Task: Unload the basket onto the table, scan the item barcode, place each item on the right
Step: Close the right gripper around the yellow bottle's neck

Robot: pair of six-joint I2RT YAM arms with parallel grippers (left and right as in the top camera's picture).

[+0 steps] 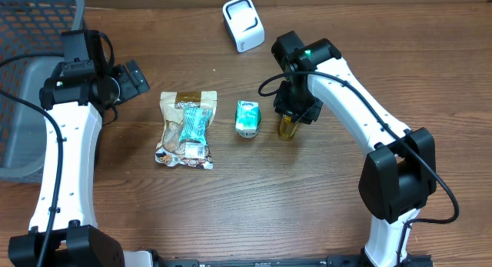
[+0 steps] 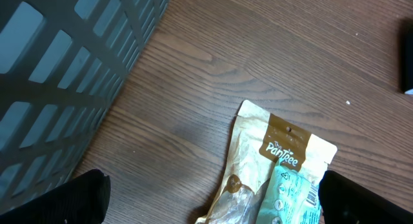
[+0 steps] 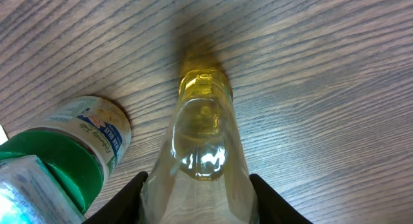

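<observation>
**Overhead and wrist views.** The bottle (image 1: 287, 128), clear with yellow liquid at its far end, rested on the brown wood-grain desk (image 1: 254, 198). From above, the right arm's wrist hid its upper part. The right fingers (image 3: 132, 197) lay close along both its sides; whether they clamped it could not be told. Just left of the bottle was a small green-capped container (image 1: 247, 118), cut off in the wrist view. Farther left lay a snack pouch (image 1: 187, 128), then the left fingers (image 2: 80, 198), spread wide and holding nothing, and a grey basket (image 1: 23, 121). Behind the bottle, well apart, sat the white scanner (image 1: 243, 25).
</observation>
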